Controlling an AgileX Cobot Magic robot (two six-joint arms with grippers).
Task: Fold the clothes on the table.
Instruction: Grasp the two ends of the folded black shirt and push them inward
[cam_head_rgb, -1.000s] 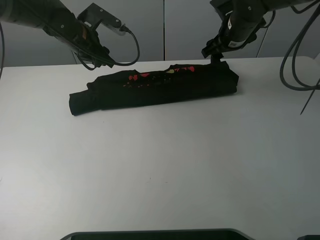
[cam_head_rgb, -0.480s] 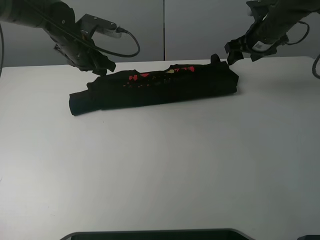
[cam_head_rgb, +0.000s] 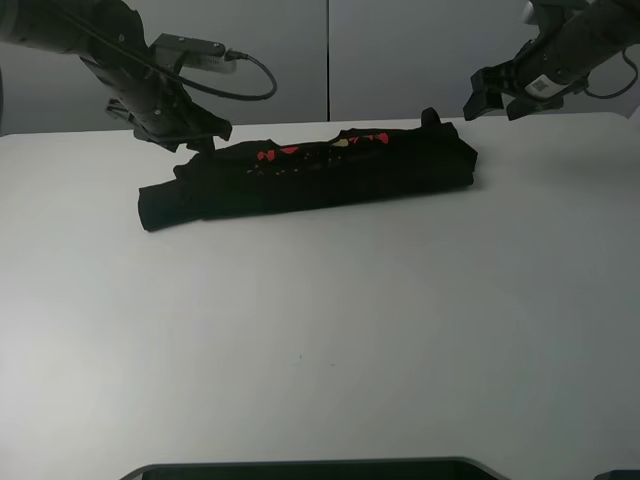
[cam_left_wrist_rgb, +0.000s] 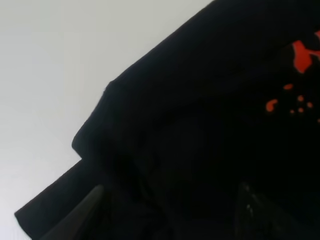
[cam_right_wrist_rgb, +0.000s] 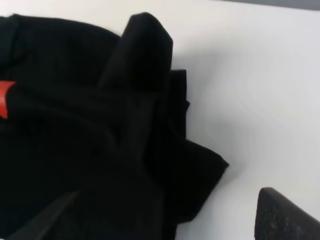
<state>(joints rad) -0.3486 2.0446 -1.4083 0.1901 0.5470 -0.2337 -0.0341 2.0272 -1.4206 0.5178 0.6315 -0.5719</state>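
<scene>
The black T-shirt (cam_head_rgb: 310, 175) lies folded into a long narrow band across the far part of the white table (cam_head_rgb: 320, 330), with red print showing along its top. A small peak of cloth (cam_head_rgb: 430, 117) stands up at its right end. My left gripper (cam_head_rgb: 203, 138) is open and empty, just above the shirt's back left part; the left wrist view shows the shirt (cam_left_wrist_rgb: 200, 125) below its spread fingers (cam_left_wrist_rgb: 92, 200). My right gripper (cam_head_rgb: 490, 102) is open and empty, off to the right of the shirt's right end (cam_right_wrist_rgb: 125, 140).
Grey wall panels (cam_head_rgb: 330, 50) stand behind the table's far edge. A dark object (cam_head_rgb: 300, 468) sits at the front edge. Cables hang from both arms, one looping (cam_head_rgb: 262, 80) near the left gripper.
My right gripper has moved off the shirt's right end to the right, leaving the cloth peak standing. My left gripper has come down over the shirt's left part.
</scene>
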